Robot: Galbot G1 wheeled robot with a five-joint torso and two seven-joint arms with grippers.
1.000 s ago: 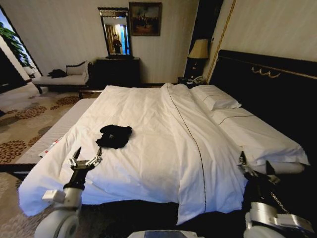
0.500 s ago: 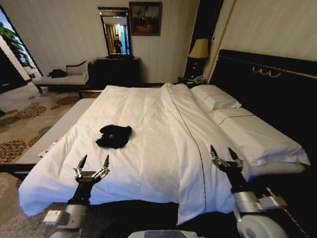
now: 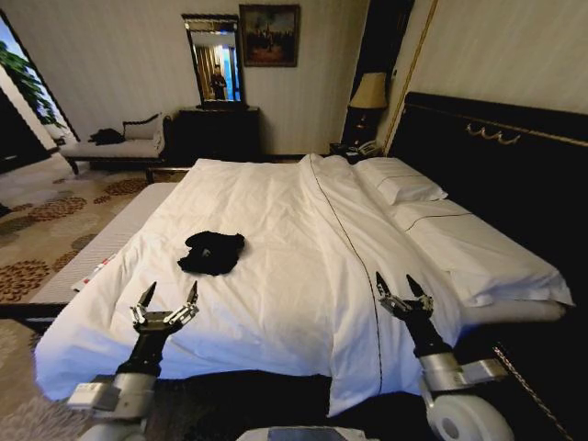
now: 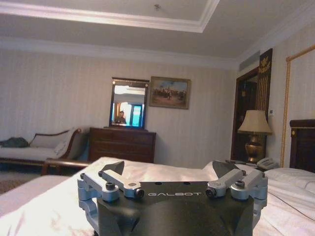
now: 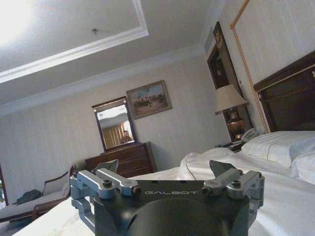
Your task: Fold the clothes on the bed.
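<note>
The clothes point(image 3: 212, 252), a small black bundle, lie crumpled on the white duvet of the bed point(image 3: 276, 220), left of its middle. My left gripper point(image 3: 167, 297) is open close to the bed's near long side, a short way in front of the clothes and slightly to their left, holding nothing. On the right side of the duvet, close to the bed's near long side, my right gripper point(image 3: 398, 285) is open and empty. Both wrist views look low across the duvet, with the left gripper point(image 4: 172, 169) and right gripper point(image 5: 165, 169) spread wide.
White pillows point(image 3: 404, 188) lie against the dark headboard point(image 3: 496, 147) on the right. A dark dresser with a mirror point(image 3: 216, 129) stands at the far wall, a pale chaise point(image 3: 119, 142) to the left, a lamp point(image 3: 369, 92) by the bed. Patterned carpet lies left of the bed.
Both arms have moved. The right gripper came in towards the middle, the left one shifted slightly. The clothes have not moved.
</note>
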